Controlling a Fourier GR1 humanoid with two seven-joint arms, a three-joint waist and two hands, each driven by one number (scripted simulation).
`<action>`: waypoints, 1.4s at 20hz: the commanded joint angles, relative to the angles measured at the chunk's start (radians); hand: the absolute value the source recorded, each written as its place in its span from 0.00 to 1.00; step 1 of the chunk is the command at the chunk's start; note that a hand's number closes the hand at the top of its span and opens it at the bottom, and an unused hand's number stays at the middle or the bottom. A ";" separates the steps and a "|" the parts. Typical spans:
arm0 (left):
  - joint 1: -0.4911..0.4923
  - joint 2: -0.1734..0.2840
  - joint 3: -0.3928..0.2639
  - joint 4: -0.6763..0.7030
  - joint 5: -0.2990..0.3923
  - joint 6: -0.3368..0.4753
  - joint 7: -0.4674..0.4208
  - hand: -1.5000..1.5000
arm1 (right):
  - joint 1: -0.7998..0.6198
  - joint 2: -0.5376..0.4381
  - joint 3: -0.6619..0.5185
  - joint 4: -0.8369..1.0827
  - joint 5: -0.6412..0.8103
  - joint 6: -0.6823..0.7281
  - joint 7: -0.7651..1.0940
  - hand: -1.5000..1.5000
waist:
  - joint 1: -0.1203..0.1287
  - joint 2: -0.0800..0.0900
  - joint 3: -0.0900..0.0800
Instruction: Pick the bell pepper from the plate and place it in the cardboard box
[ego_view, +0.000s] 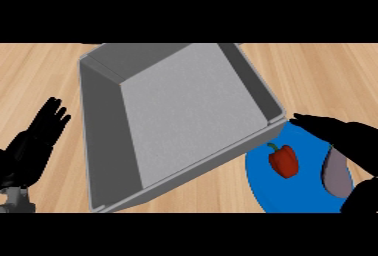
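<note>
Fingers of the left robot hand stand straight and slightly spread at the view's left edge, holding nothing, resting above the wooden tabletop. To that hand's right, well apart from it, sits the box, a large grey open tray with raised walls, turned at an angle so that one corner points toward the right robot hand. Past that corner lies the blue plate, partly tucked behind the box's wall. The bell pepper lies on the plate, just below and to the left of the right robot hand's fingertips, not touching them. Its long axis runs nearly up and down the view, tilted a little, with the green stem pointing up-left toward the box. The right robot hand hovers over the plate's far edge, fingers stretched out leftward and relaxed, gripping nothing.
</note>
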 joint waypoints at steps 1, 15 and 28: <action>0.006 -0.015 0.022 -0.029 0.002 -0.023 0.037 0.50 | 0.003 0.057 -0.013 0.048 0.092 0.023 -0.072 0.00 | 0.002 0.000 0.000; -0.069 -0.051 0.064 0.030 -0.038 -0.051 0.047 0.50 | -0.050 0.274 0.074 -0.014 0.277 0.052 0.038 0.00 | 0.000 0.000 0.000; -0.077 -0.041 0.125 0.028 -0.049 -0.110 0.083 0.50 | 0.055 0.305 0.060 -0.012 0.444 0.079 -0.031 0.00 | -0.004 0.000 0.000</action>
